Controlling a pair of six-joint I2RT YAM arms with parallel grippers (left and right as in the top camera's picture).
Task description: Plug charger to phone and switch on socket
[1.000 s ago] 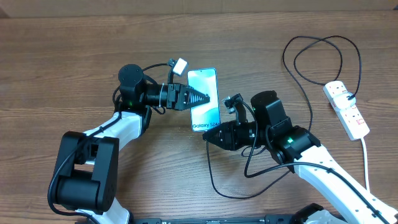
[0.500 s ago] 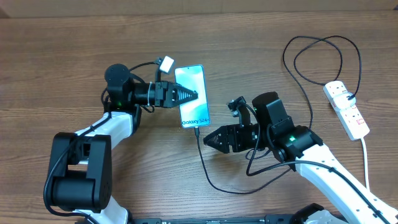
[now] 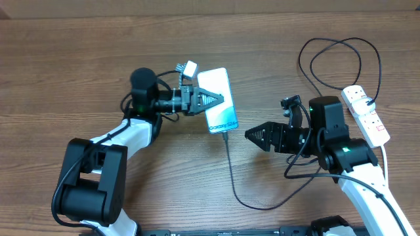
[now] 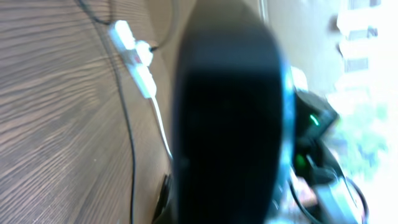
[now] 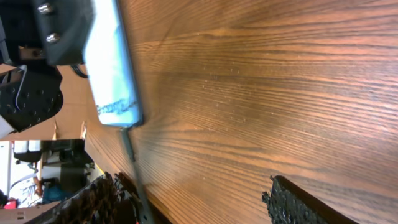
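The phone [image 3: 220, 103], its screen bright blue-teal, is held off the table near the middle, and my left gripper [image 3: 215, 99] is shut on its left edge. In the left wrist view the phone [image 4: 227, 124] is a dark blur filling the centre. The charger [image 3: 231, 170], a thin black cable, meets the phone's bottom edge with its connector tip [image 5: 127, 138]. It trails down across the table and loops back up to the socket [image 3: 365, 115], a white strip at the right edge. My right gripper [image 3: 252, 134] is open to the right of the cable, and its fingers [image 5: 99, 199] hold nothing.
The charger's loose loops [image 3: 331, 59] lie at the back right, above the socket. The socket's white cord [image 3: 385, 164] runs down the right edge. In the left wrist view the socket [image 4: 134, 59] and the cable [image 4: 130, 149] show far off on the wooden table [image 3: 79, 52].
My right gripper has opened, let go of the connector and drawn back to the right. My left gripper has swung the phone left, then back right, with the cable still on its bottom edge.
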